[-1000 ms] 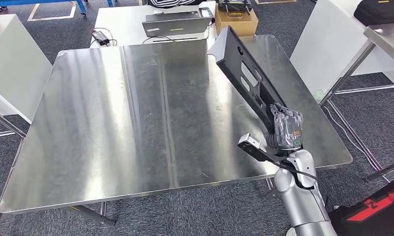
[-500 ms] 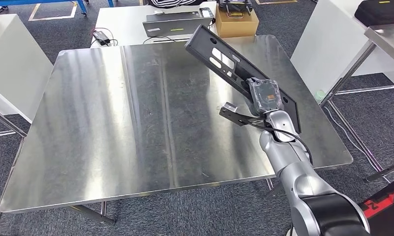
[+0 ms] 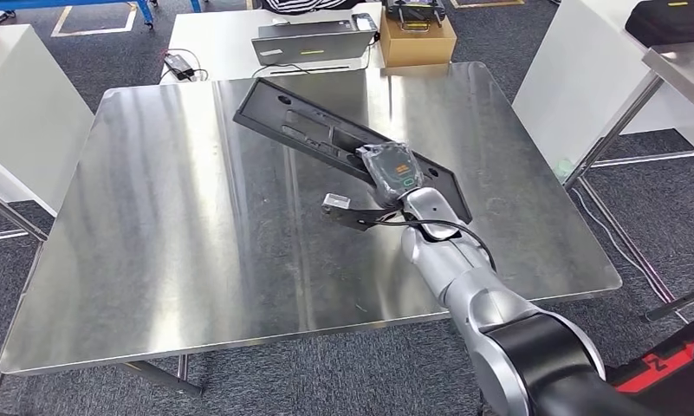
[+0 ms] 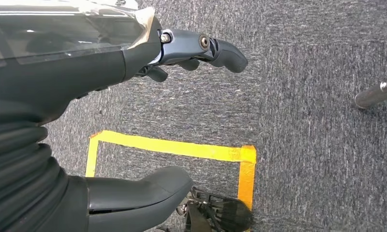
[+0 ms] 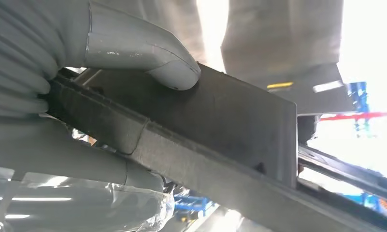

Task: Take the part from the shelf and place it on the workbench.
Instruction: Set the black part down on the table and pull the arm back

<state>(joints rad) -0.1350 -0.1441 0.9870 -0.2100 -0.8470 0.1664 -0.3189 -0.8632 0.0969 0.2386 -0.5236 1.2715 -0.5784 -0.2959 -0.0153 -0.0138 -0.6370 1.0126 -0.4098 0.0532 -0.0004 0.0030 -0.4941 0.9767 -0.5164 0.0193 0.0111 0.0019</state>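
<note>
The right hand grips the long flat black part, thumb pressed on its matte face (the wrist view shows this clamp). The part stretches beyond the hand over the brushed-steel workbench. The left hand hangs over grey carpet, fingers apart, holding nothing.

The right hand swung the part from pointing toward 11 o'clock, steeply tilted, round toward 10 o'clock and laid it nearly flat, low over the workbench, reaching further inward.
</note>
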